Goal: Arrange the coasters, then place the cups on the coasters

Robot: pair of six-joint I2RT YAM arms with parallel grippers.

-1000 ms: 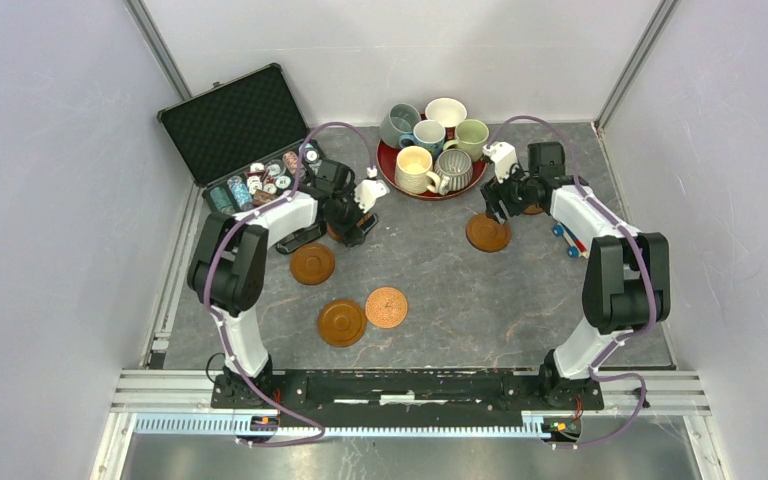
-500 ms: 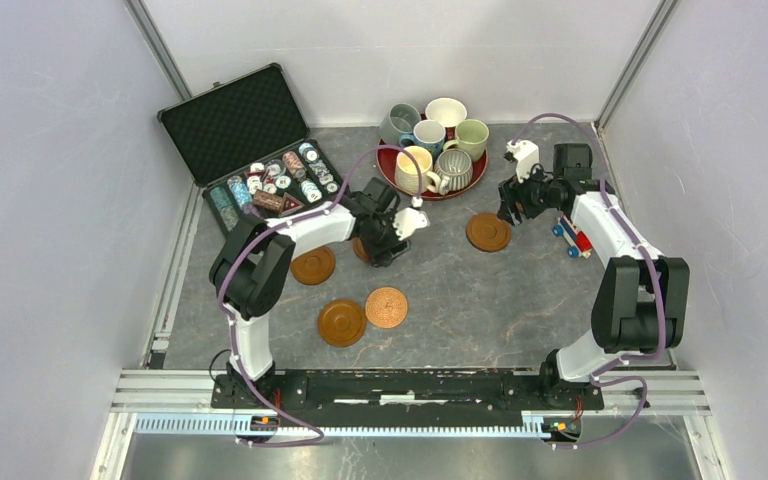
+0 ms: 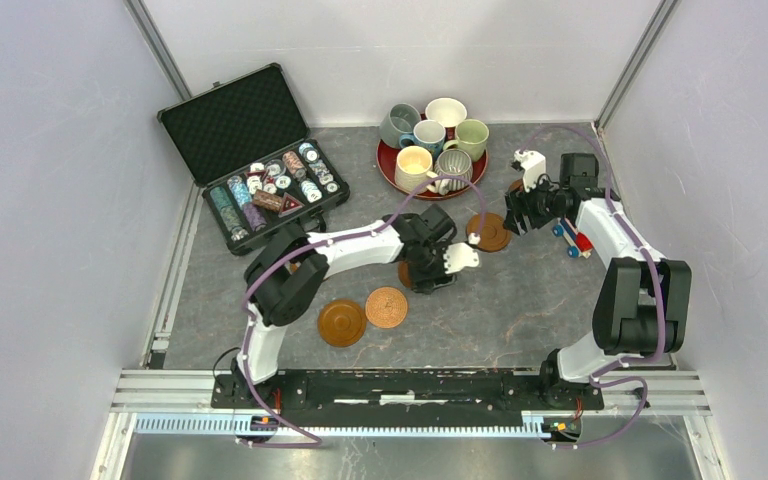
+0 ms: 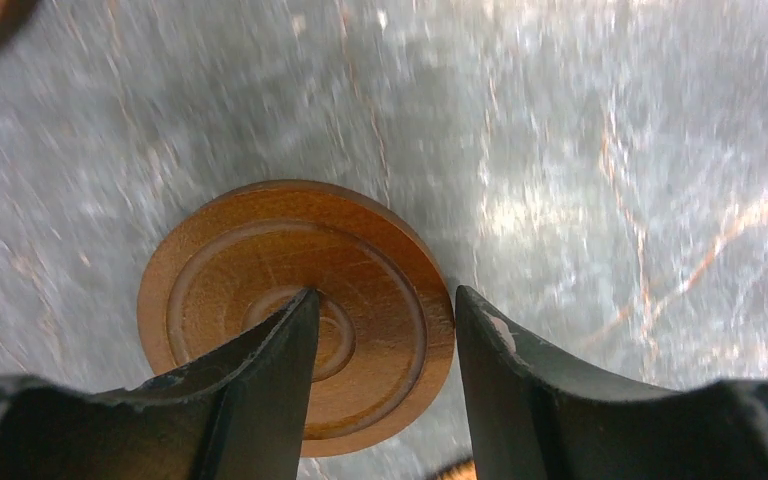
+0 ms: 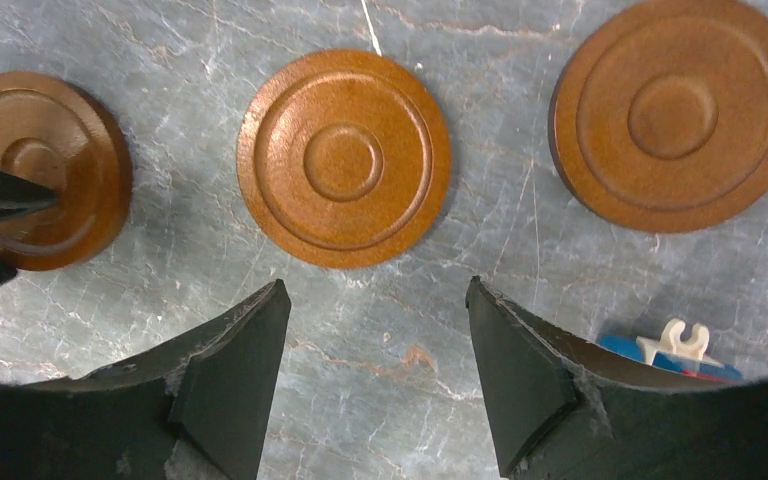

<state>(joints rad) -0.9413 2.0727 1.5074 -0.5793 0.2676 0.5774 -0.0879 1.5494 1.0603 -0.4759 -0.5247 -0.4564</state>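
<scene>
In the left wrist view a brown wooden coaster (image 4: 290,300) sits in my left gripper (image 4: 385,295). One finger is over its centre and the other outside its rim, so the gripper is shut on the rim. From above, that gripper (image 3: 428,270) is at mid-table with the coaster (image 3: 405,272) just showing beneath it. My right gripper (image 5: 376,285) is open and empty. It hovers just short of another coaster (image 5: 345,158), with a further one (image 5: 675,115) beside it. Two more coasters (image 3: 342,322) (image 3: 387,307) lie near the front. Several cups (image 3: 413,163) stand on the red tray (image 3: 390,172).
An open black case of poker chips (image 3: 260,170) lies at the back left. A small blue and red toy (image 3: 570,238) sits by the right arm. The side walls stand close to the table's left and right edges.
My left arm has swung right, from beside the chip case to mid-table, taking the coaster with it, and its jaws have narrowed. My right gripper has drawn back a little to the right.
</scene>
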